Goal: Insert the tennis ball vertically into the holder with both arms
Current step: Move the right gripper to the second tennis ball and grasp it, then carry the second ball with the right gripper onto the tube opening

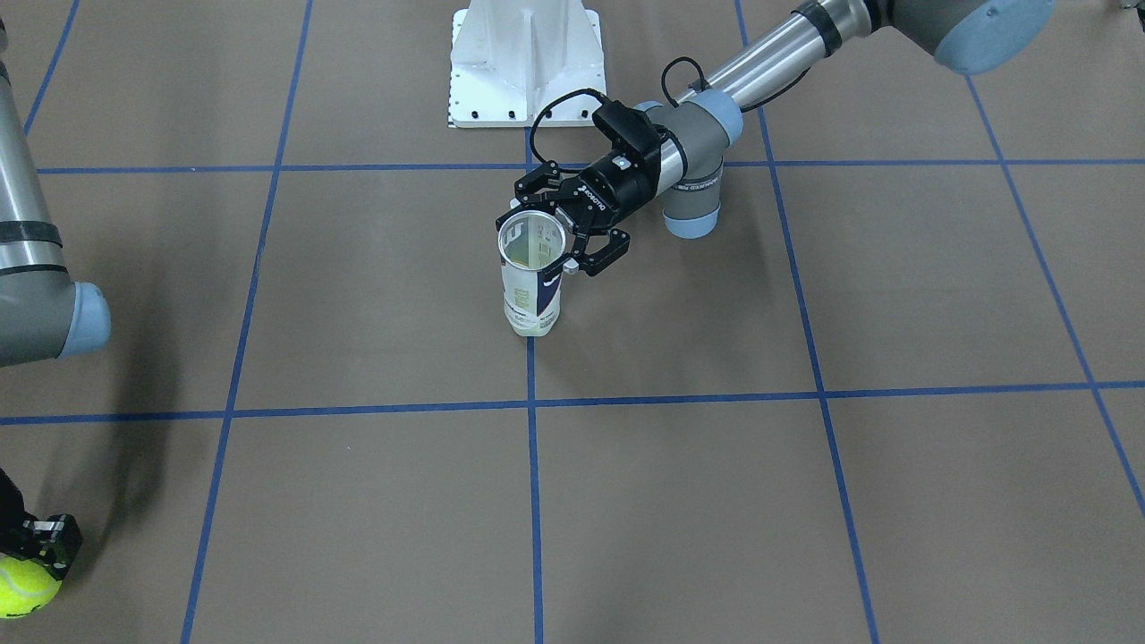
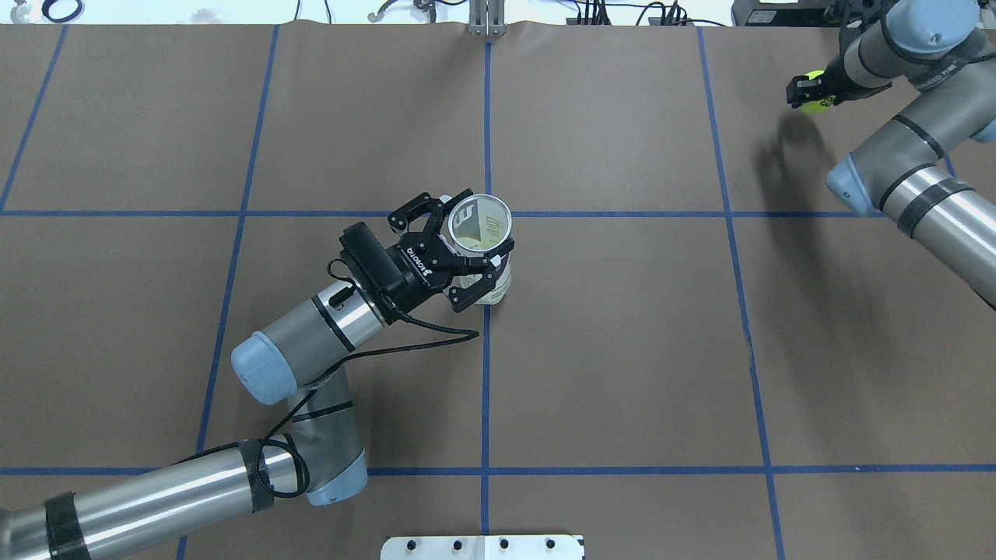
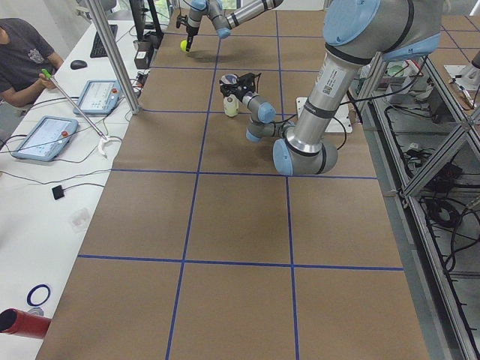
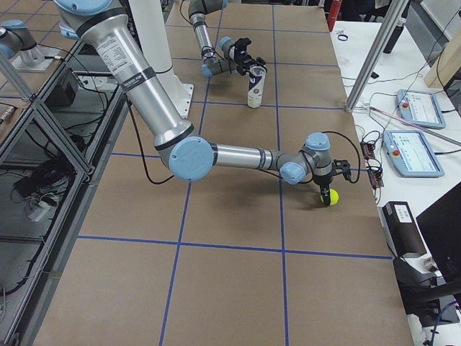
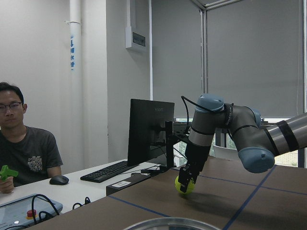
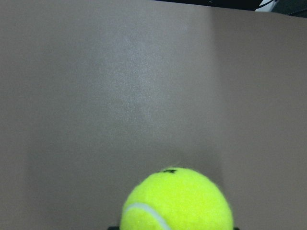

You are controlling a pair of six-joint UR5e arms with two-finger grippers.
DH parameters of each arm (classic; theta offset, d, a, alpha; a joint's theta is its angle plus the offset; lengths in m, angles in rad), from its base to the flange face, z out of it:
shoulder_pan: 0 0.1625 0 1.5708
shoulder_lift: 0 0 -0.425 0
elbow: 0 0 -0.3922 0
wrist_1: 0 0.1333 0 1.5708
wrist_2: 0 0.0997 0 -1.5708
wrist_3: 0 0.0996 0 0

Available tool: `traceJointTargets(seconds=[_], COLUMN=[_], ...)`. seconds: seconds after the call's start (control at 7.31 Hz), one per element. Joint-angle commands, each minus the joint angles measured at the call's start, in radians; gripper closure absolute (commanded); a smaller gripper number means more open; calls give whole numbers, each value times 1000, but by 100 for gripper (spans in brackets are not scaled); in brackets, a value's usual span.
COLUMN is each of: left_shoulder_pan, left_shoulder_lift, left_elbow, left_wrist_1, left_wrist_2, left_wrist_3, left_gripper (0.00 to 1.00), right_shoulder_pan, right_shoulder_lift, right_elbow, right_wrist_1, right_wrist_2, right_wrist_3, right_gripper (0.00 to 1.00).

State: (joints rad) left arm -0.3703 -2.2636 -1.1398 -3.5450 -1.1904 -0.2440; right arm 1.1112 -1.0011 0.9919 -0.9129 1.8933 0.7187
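Observation:
The holder [image 1: 532,286], a clear can with a white and navy label, stands upright with its mouth open near the table's middle; it also shows in the overhead view [image 2: 490,264]. My left gripper [image 2: 489,224] comes in level from the side and is shut on the holder just under its rim [image 5: 168,223]. The yellow-green tennis ball [image 2: 814,81] is in my right gripper [image 2: 809,87], far off near the table's edge, at or just above the surface. The ball fills the bottom of the right wrist view [image 6: 177,199] and shows in the front view [image 1: 25,586].
The white pedestal base [image 1: 523,63] stands at the robot's edge of the table. Beyond the far edge an operator [image 5: 24,139] sits at a side desk with tablets [image 4: 414,151] and a monitor [image 5: 151,127]. Blue tape lines grid the brown table.

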Motion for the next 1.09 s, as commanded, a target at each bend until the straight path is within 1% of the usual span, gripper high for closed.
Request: traceJointTargets(seconds=[0.0,0.14,0.27,0.41,0.55,0.68,0.82,0.96], left_shoulder_pan=[-1,1,2,1,1,1,2,2], left_shoulder_lift=[-1,1,-1,1,1,2,1,2], left_elbow=[-1,-1,-1,0,0,2,2,5], left_wrist_1=[0,1,2,2,0,0,1,0], left_wrist_2=[0,0,-1,0,-1,-1,-1,-1], left_wrist_3=[0,0,0,0,0,0,0,0], left_gripper=[14,14,14,14,14,14,14,14], right_shoulder_pan=[4,-2,-45,-127,-204,-264,-321,-373], right_shoulder_lift=[-49,-65,-71,-73,-59,-51,31,85], right_elbow=[335,470,614,793,929,1005,1013,1008], right_wrist_1=[-320,-451,-565,-687,-780,-779,-778,-776], right_wrist_2=[15,67,196,223,263,338,361,357], right_wrist_3=[4,39,153,286,391,500,624,718], right_gripper=[100,100,100,100,100,100,100,100])
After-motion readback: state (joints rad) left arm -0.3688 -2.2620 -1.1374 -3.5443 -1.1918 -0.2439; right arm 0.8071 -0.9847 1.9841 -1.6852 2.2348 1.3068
